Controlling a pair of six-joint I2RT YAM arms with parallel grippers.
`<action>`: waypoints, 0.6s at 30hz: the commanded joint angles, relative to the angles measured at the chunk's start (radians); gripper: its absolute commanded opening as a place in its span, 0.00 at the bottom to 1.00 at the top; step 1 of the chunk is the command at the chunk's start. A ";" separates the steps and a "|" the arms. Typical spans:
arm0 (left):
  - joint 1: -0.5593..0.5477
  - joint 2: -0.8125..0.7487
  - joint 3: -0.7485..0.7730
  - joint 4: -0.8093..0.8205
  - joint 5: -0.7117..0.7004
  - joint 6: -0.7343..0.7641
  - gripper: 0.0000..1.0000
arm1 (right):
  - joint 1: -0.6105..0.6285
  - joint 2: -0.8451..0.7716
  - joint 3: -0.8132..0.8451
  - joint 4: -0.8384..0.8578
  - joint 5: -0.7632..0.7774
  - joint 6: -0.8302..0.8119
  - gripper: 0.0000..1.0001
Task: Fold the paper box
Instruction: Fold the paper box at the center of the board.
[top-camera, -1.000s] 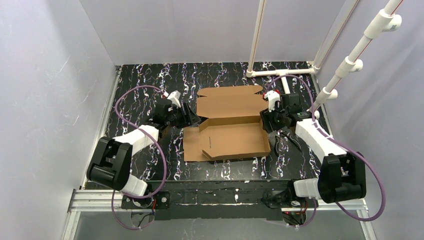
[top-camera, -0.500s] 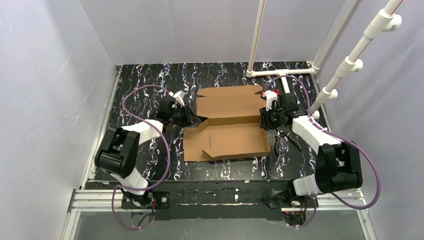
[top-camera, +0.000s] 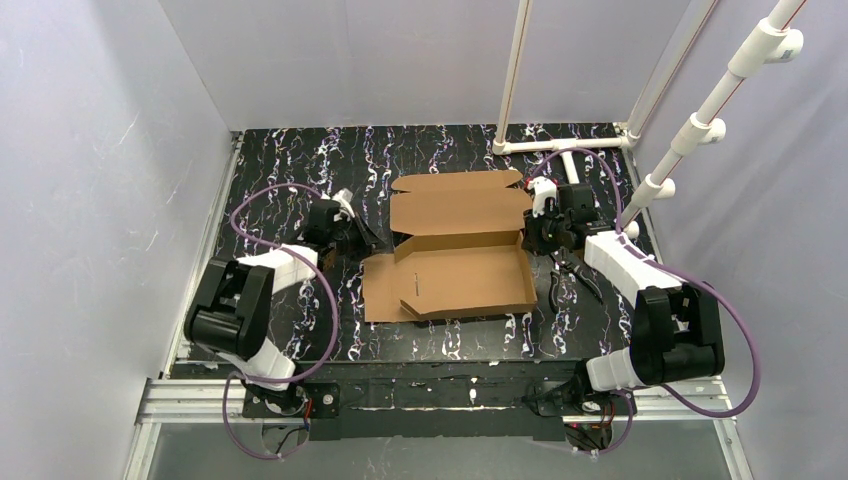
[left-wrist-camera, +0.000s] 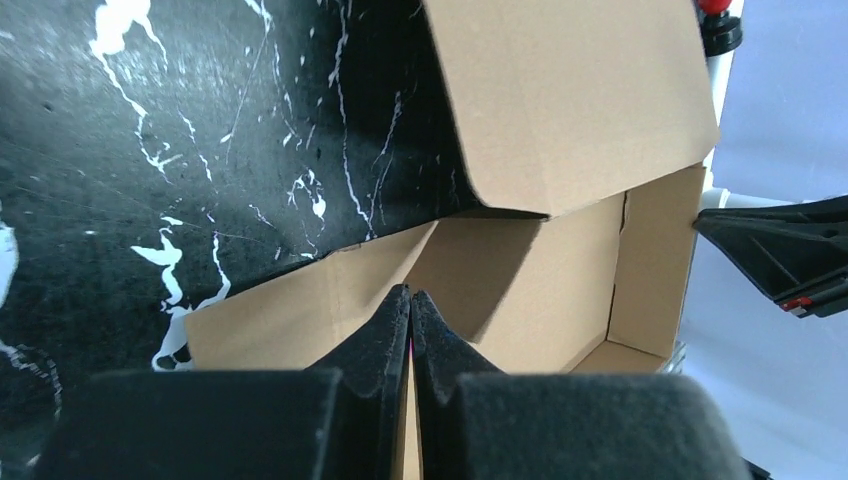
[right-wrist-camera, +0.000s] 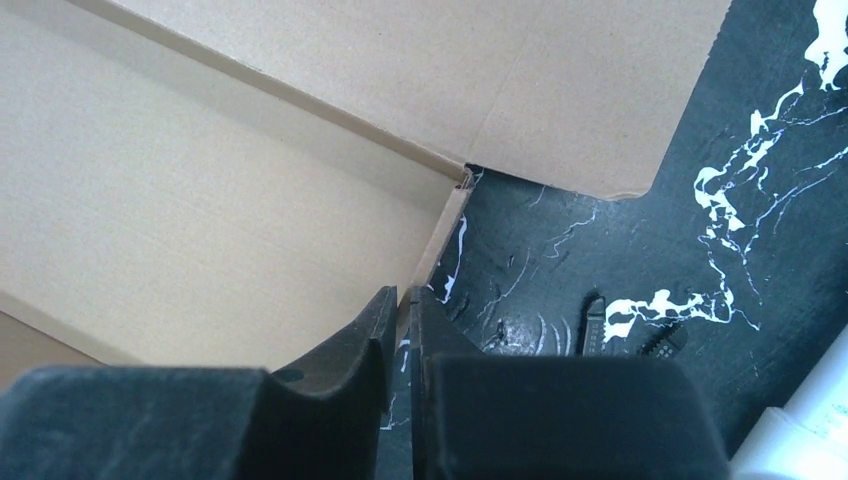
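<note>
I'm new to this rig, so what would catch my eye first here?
The brown paper box, half-formed with its lid flap lying open, sits in the middle of the black, white-veined table. The left gripper, shut, is at its left edge, and the right gripper seems to be pinching its right wall.

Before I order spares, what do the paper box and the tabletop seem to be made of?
The paper box: brown cardboard, matte, probably corrugated, judging by its creased folds and raw edges. The tabletop: black, white-veined, faintly glossy; perhaps laminate, unclear.
</note>
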 joint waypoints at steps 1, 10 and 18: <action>-0.027 0.062 0.036 -0.002 0.081 -0.038 0.00 | -0.001 0.023 0.017 0.053 -0.035 0.041 0.17; -0.114 0.150 0.097 0.050 0.072 -0.102 0.00 | 0.002 0.056 0.022 0.062 -0.082 0.063 0.13; -0.157 0.202 0.127 0.090 0.024 -0.167 0.00 | 0.027 0.069 0.017 0.062 -0.100 0.059 0.13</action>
